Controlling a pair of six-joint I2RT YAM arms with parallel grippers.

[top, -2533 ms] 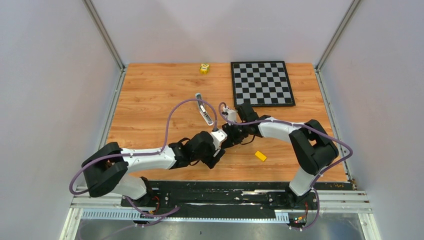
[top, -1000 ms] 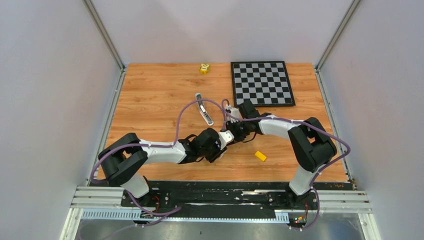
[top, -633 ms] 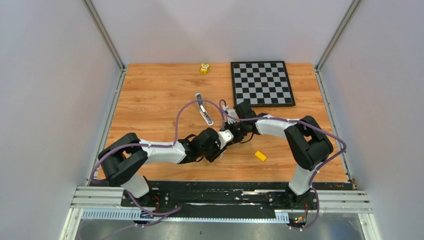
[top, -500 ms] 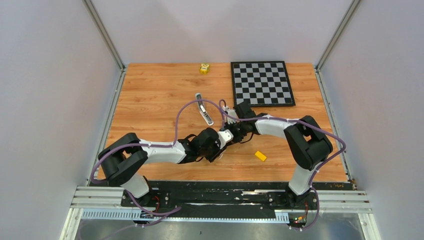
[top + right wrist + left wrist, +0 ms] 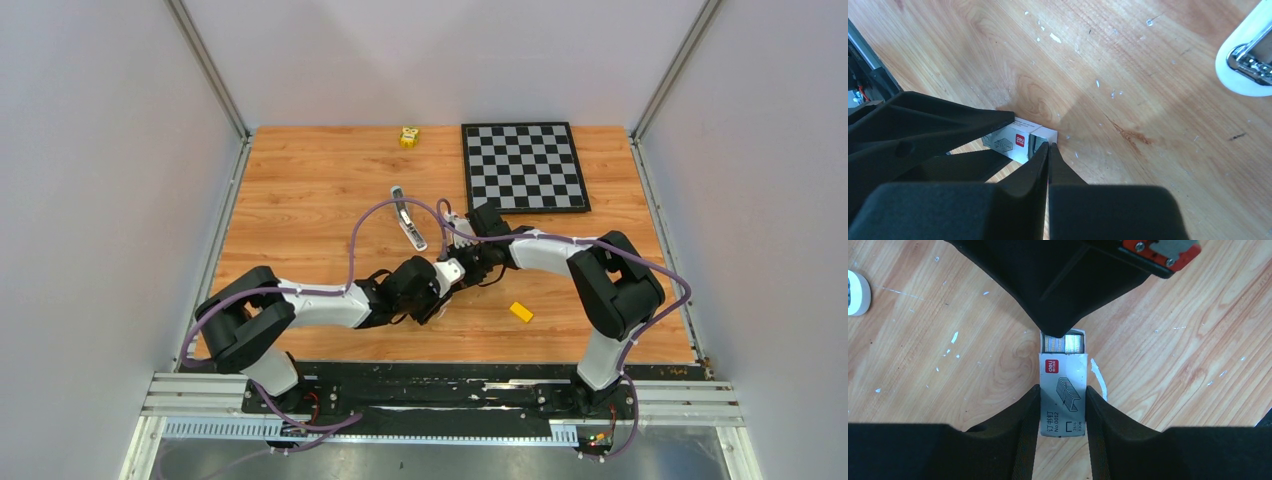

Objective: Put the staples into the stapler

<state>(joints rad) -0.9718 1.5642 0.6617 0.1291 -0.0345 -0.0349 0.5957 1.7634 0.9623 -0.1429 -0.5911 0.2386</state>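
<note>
My left gripper (image 5: 1062, 390) is shut on a small grey staple box (image 5: 1063, 371) with a red logo, which lies flat on the wooden table. The staples (image 5: 1068, 343) show as a ridged metal block in the box's open far end. My right gripper (image 5: 1048, 145) is shut, jaws pressed together with nothing visible between them. Its tips rest at that open end of the box (image 5: 1020, 140), partly covering the staples. The stapler (image 5: 407, 222), white and chrome, lies open beyond both grippers (image 5: 455, 270). One end of the stapler (image 5: 1248, 65) shows in the right wrist view.
A chessboard (image 5: 525, 165) lies at the back right. A yellow block (image 5: 521, 312) sits near the right arm, and a small yellow toy (image 5: 408, 136) stands at the far edge. A white paper scrap (image 5: 1098, 381) lies beside the box. Grey walls enclose the table.
The right gripper's jaws have closed together at the box's open end. The left gripper keeps its hold on the box; both arms have barely moved in the last second.
</note>
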